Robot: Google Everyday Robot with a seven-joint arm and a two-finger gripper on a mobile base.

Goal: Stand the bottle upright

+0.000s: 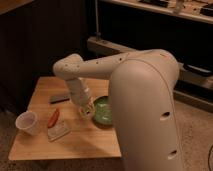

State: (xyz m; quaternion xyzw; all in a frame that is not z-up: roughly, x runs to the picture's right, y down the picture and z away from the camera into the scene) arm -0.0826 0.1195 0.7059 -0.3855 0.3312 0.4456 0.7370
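Note:
A slim red-orange object (53,117) lies on its side on the wooden table (75,145), left of centre; it looks like the bottle, though I cannot tell for sure. My gripper (87,110) hangs from the white arm (80,67), well above the table between the red object and a green bowl (104,110). It is about a hand's width right of the red object and holds nothing that I can see.
A white cup (27,122) stands at the table's left edge. A pale flat packet (59,132) lies just below the red object. A dark flat item (59,98) lies further back. My large white body (150,110) fills the right side.

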